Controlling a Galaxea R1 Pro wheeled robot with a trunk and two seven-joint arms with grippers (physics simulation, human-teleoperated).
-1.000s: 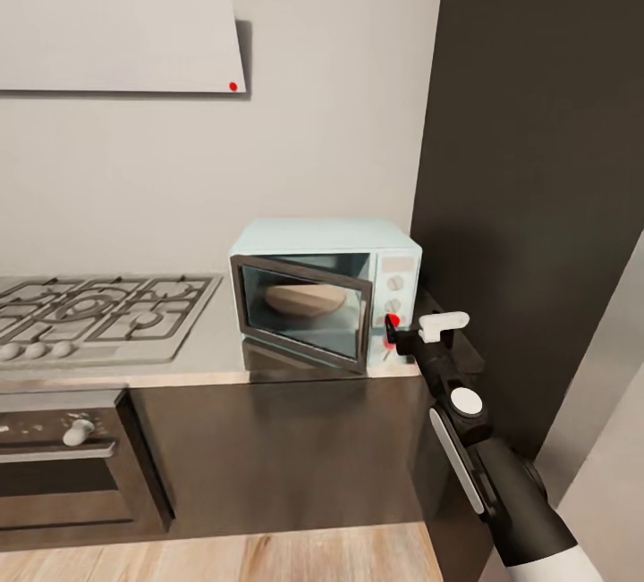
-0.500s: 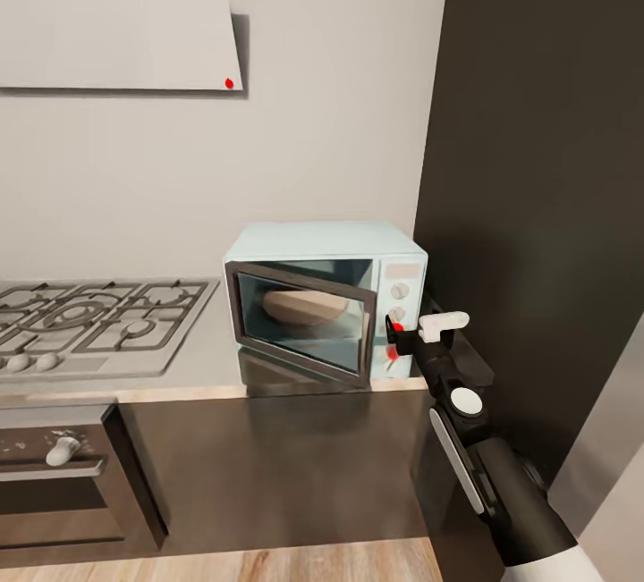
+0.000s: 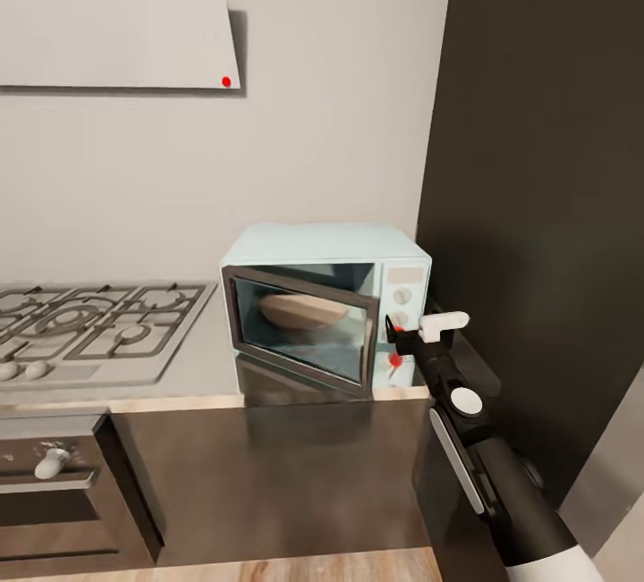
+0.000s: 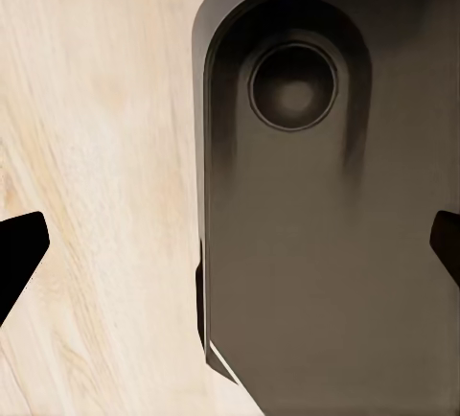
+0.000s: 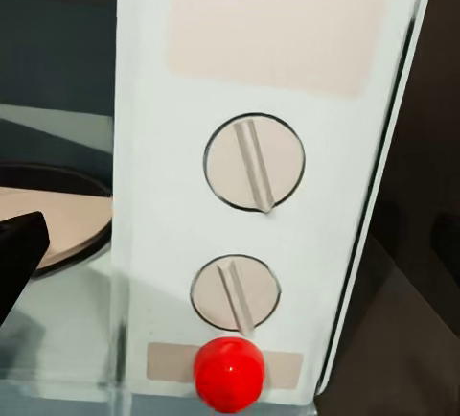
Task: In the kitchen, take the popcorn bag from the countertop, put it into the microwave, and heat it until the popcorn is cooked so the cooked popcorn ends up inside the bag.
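Right, the microwave (image 3: pixel 326 300) sits at the right end of the worktop (image 3: pixel 201 358), hard against the dark wall, with the hob (image 3: pixel 89 323) close beside it, just to its left. Its door (image 3: pixel 300 327) hangs ajar, the free edge swung out beside the panel.

Through the glass I see a tan, rounded shape (image 3: pixel 302 309) in the cavity. I take it for the bag, though from the right wrist it reads as a flat disc with a dark rim (image 5: pixel 53 215), so it may be the turntable; I cannot tell which. No kernels show.

If it is the bag, I judge it light, soft and easily crushed, with loose popcorn ready to spill if tipped. I would pinch the rolled rim gently and keep it upright.

My right gripper (image 3: pixel 394 341) hovers just in front of the panel with its jaws spread wide and nothing between them. From the wrist, the gripper (image 5: pixel 230 253) is lined up on the lower knob (image 5: pixel 235 291), with the upper knob (image 5: pixel 254 162) on one side and the red button (image 5: pixel 229 374) on the other.

My left gripper (image 4: pixel 230 258) is also spread and empty, pointing down at the wooden floor (image 4: pixel 96 148) and the robot's base (image 4: pixel 326 243).

I judge the door must be pushed shut before the button is any use, and a careless push could shove the microwave.
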